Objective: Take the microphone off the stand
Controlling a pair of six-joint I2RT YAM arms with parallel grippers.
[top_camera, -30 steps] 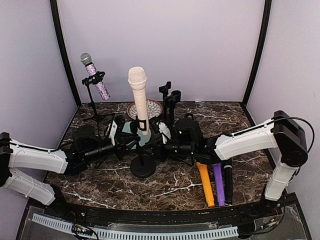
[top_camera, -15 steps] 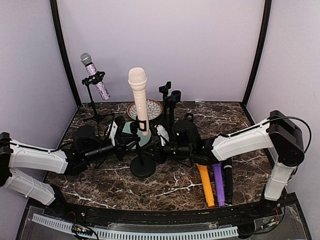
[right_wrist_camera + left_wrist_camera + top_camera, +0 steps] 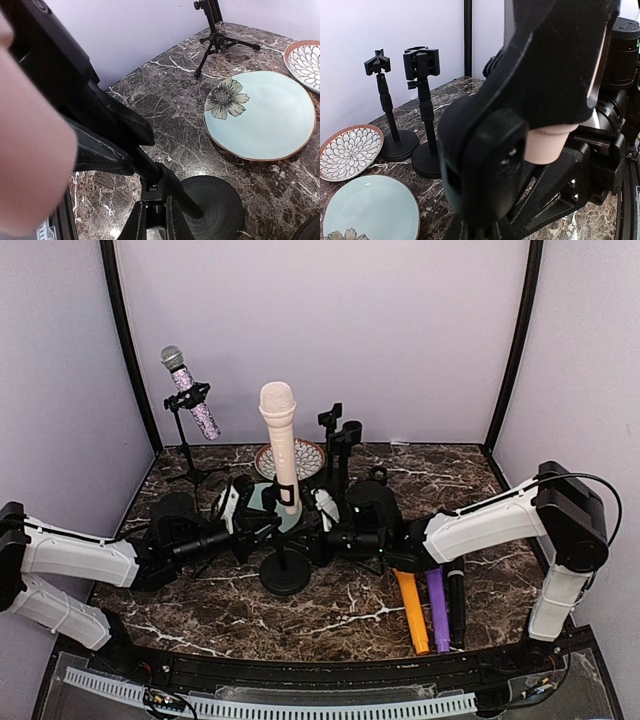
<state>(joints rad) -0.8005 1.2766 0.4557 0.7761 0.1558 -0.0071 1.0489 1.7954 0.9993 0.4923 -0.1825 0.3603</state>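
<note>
Looking down from the top camera, the cream microphone (image 3: pixel 278 435) stands upright in its stand (image 3: pixel 286 574), head up and butt seated in the clip. The stand's round base sits flat on the marble table (image 3: pixel 330 615) near the middle. Both arms reach in low, one from each side, and meet at the clip.

The left gripper (image 3: pixel 258 522) is clenched. As far as I can make out it has the stand just under the clip, though my left wrist camera is mostly filled with blurred black hardware, with the butt of the microphone poking out beneath.

The right gripper (image 3: pixel 312 523) is clamped as well, on the stand's pole below the clip. On the right wrist feed the cream body fills the left edge, hard up against the lens, and the pole runs down to the base below it. The exact pad contact is hidden from me.

Around the work, a pale blue plate (image 3: pixel 270 115) with a flower on it lies flat just behind the stand. A patterned plate (image 3: pixel 350 152) lies beyond it, close to the blue one. Two empty stands (image 3: pixel 423 107) are upright side by side towards the back wall. At the back left, a glittery microphone (image 3: pixel 190 390) sits tilted in a tripod stand (image 3: pixel 190 465). On the right front of the table three microphones lie side by side, pointing towards me: an orange one (image 3: pixel 410 610), a purple one (image 3: pixel 436 608) and a black one (image 3: pixel 455 600).
</note>
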